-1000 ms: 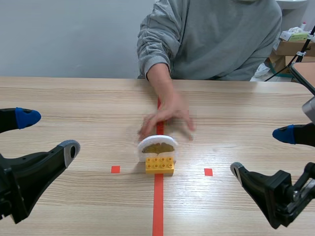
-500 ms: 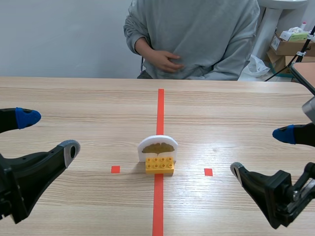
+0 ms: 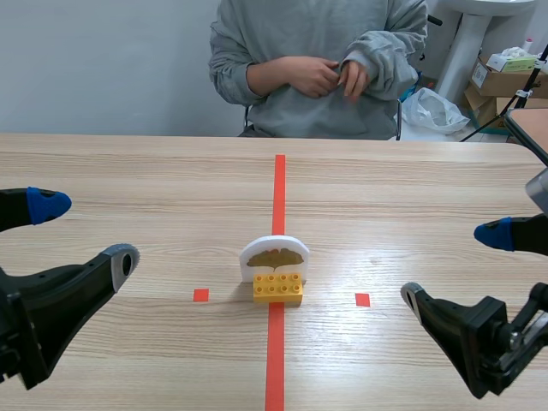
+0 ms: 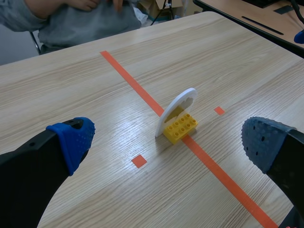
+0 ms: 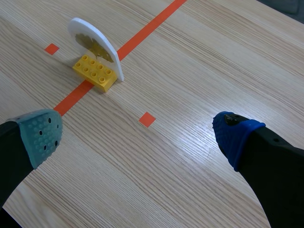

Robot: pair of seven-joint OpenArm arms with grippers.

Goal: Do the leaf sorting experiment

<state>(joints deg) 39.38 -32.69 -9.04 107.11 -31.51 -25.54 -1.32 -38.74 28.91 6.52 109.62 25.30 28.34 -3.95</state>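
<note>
A white arched card (image 3: pixel 274 254) with a yellow-brown leaf picture stands upright in a yellow brick (image 3: pixel 277 288) on the red centre line. It also shows ahead of my left gripper (image 4: pixel 164 137), where the card (image 4: pixel 178 108) is seen edge-on, and ahead of my right gripper (image 5: pixel 137 135), where the card (image 5: pixel 95 40) and the brick (image 5: pixel 95 72) lie well beyond the fingers. My left gripper (image 3: pixel 81 231) is open at the table's left, holding nothing. My right gripper (image 3: pixel 458 265) is open at the right, also holding nothing.
A person in a grey sweater (image 3: pixel 317 60) sits across the table with both hands held at the chest, off the table. Cardboard boxes (image 3: pixel 509 77) and a white bag (image 3: pixel 437 110) stand behind at the right.
The person's hand, which was at the card a second ago, has drawn back to the chest. The card and brick stand as left. Neither arm has moved.
</note>
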